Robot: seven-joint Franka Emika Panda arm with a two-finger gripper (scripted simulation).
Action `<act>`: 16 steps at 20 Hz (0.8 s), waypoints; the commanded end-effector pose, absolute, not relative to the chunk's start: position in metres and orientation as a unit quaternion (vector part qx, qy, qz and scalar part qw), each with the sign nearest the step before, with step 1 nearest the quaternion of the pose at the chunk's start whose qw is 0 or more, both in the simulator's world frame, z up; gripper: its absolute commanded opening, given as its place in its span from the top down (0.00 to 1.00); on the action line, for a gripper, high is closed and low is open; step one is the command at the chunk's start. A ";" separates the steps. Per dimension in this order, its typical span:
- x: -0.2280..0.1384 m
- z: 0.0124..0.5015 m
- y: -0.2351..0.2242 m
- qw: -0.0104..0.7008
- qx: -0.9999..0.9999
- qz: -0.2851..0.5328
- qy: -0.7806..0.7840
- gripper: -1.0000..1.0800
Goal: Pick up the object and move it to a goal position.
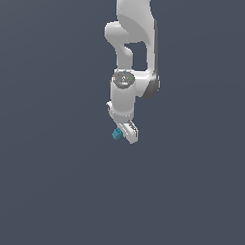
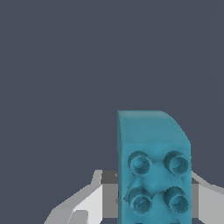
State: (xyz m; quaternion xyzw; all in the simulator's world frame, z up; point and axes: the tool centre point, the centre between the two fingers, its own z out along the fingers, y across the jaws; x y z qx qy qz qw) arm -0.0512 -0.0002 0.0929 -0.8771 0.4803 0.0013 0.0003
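Flat slate-grey fills both views with no edge or horizon, so the surface and the backdrop cannot be told apart. In the exterior view the white arm [image 1: 131,55] comes down from 12 o'clock and ends just below the picture's middle, with its gripper [image 1: 125,133] as the lowest part, tipped toward 5 o'clock. The teal-blue block [image 1: 116,134] sits at the gripper's tip, on its 9 o'clock side, touching the white fingers [image 1: 131,133]; it is far smaller than the hand that carries it. At this size its long axis cannot be read there.

The wrist view shows the block [image 2: 153,168] close up and filling the lower middle. Its studded face is turned toward the camera, with four round studs in two rows visible, and its long axis runs away from the camera, the plain far end rounded at one corner. White finger parts [image 2: 85,205] flank it on both sides with a darker pad just beside it, so the fingers appear clamped on the block.
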 end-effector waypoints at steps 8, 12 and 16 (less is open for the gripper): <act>-0.109 0.122 -0.034 0.001 -0.877 0.001 0.480 1.00; -0.125 0.131 -0.045 0.001 -0.877 0.001 0.480 1.00; -0.135 0.137 -0.051 0.001 -0.877 0.001 0.480 1.00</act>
